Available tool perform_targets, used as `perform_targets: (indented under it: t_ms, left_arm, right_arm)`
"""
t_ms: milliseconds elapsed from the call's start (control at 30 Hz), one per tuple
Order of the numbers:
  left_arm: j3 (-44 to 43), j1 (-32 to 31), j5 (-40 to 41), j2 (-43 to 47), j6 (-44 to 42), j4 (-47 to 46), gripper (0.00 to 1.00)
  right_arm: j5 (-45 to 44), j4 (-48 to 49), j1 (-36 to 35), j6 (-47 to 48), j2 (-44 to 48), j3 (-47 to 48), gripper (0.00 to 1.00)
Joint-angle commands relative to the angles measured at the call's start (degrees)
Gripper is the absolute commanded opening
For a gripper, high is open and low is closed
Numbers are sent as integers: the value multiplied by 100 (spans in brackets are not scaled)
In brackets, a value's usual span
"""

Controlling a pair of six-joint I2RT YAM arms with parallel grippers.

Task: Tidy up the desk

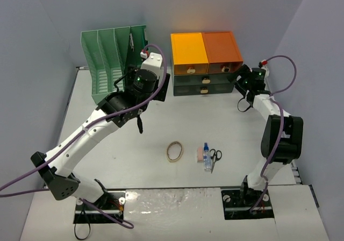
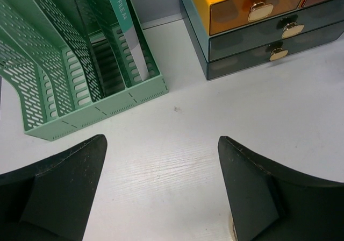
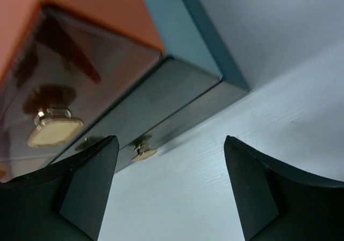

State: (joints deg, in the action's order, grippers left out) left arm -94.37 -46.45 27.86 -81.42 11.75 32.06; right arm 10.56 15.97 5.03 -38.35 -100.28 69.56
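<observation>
Left fingers [image 2: 59, 190] hang spread and empty over the white bench [image 1: 183, 117] by the green rack [image 1: 110, 63], right fingers [image 3: 269, 192] also released, nosed up to the drawer cabinet [image 1: 204, 63], guessing to line up on a knob [image 3: 54, 130].
</observation>
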Motion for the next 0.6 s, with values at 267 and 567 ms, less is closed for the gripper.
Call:
perform_targets:
  t_ms: [267, 567]
  left_arm:
    - [207, -49, 18, 462, 101, -57, 82]
    - [287, -45, 9, 456, 99, -59, 82]
  right_arm:
    - [1730, 4411, 203, -2964, 171, -951, 71]
    - [1911, 5379, 271, -3881, -217, -975, 68]
